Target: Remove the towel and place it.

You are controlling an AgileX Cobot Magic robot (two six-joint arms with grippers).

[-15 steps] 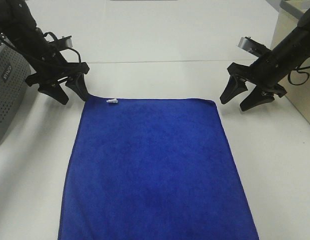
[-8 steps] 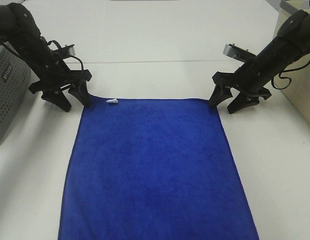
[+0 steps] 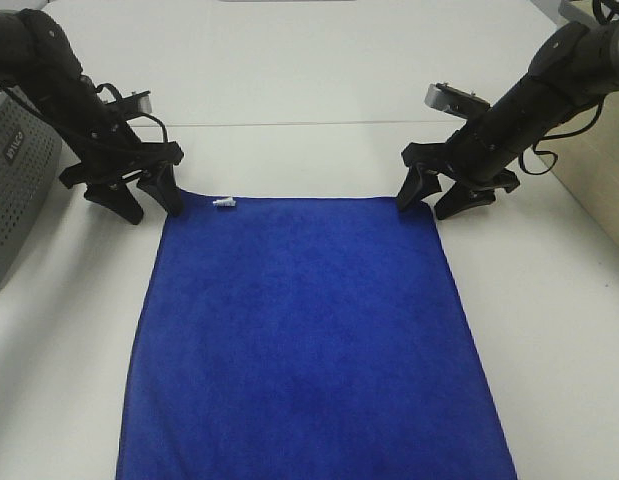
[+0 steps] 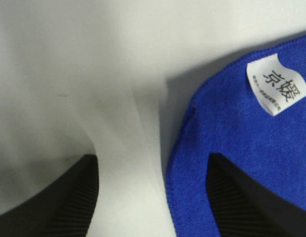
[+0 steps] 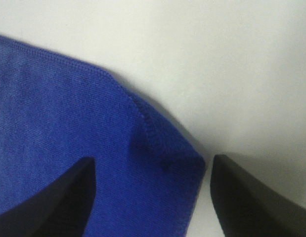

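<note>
The deep royal-blue plush rectangular towel lies flat on the white counter, with its small white tag on the far hem. My left end effector sits at the towel's 11 o'clock corner and my right end effector at its 1 o'clock corner. Both are released, jaws apart and straddling the corners, and neither grips anything.

My worry is the left side. In its wrist view only the hem edge reaches into the gap, and most of the gap is bare counter. If I close here I judge I may pinch a sliver of hem, or nothing at all, and the cloth could slip out on the lift. The right corner lies well inside its jaws, so an uneven catch is likely. One corner could rise while the other stays down, which would drag the towel askew. Pressing too low could also jam the fingertips against the counter.

I cannot tell whether any fingertip touches the cloth or the counter. The towel's 6 o'clock edge is cut off in the high view. The grey perforated basket at 9 o'clock is only partly in frame, so I cannot see its opening.
</note>
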